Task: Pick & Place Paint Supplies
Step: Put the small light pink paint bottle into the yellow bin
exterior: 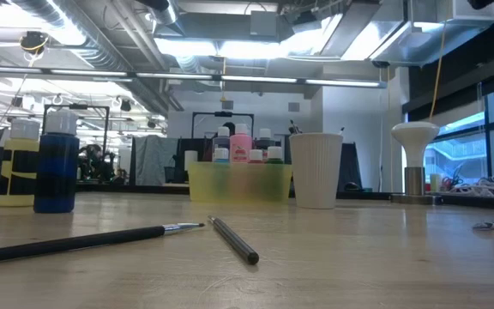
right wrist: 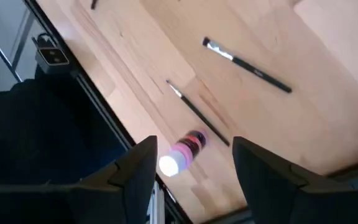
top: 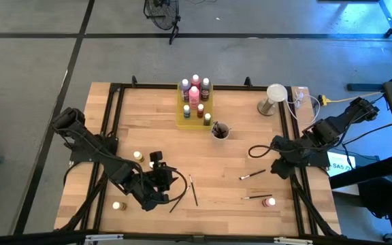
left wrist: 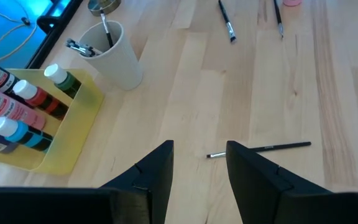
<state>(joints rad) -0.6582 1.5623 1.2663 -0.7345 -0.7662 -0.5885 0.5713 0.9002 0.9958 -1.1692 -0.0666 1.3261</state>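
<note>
Your left pincer (left wrist: 199, 177) hangs empty over the tabletop (top: 237, 163), its fingers parted, a thin brush (left wrist: 260, 149) lying just ahead of the tips. Your right pincer (right wrist: 194, 165) is likewise parted and holds nothing; a pink paint bottle (right wrist: 182, 152) stands upright between the fingers, a second brush (right wrist: 197, 113) just beyond it.

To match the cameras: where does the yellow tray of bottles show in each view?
High view: yellow tray at the table's far middle.
Low view: tray mid-picture, far across the table.
Left wrist view: tray at the picture's left edge.
Right wrist view: not in it.
Shared landmark: the cup beside it.
</note>
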